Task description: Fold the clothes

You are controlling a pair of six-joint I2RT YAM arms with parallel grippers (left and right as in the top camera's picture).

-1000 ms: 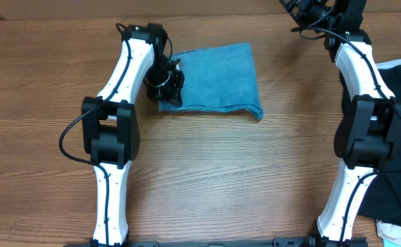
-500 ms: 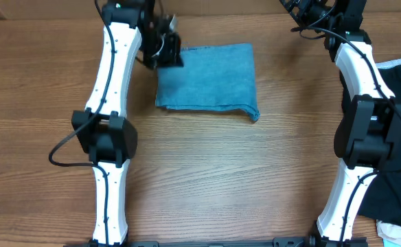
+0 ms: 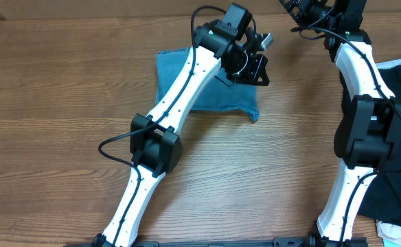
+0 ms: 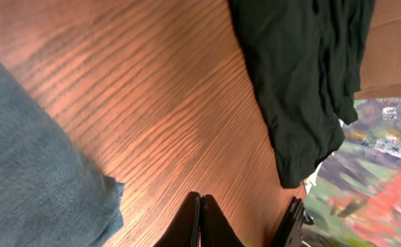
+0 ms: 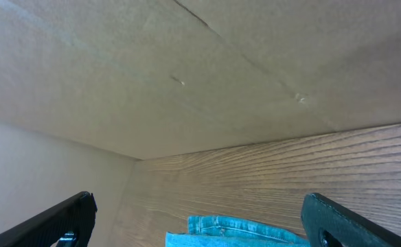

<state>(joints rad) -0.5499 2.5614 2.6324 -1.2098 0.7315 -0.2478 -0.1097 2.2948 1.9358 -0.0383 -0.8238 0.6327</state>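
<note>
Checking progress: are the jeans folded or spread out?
Folded: the jeans form one compact rectangle, with no separate legs showing.

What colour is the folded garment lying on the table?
Light blue: the jeans are denim. The overhead view shows it best.

Even, diffuse light covers the brown wood-grain table (image 3: 63, 82) in the overhead view, leaving only faint, soft shadows and no glare. The left wrist view renders the wood warmer and more orange, with a dim band at upper left. The crumpled black garment (image 4: 296, 68) shows little fold detail, and a colourful patch at lower right is blurred out of focus.
</note>
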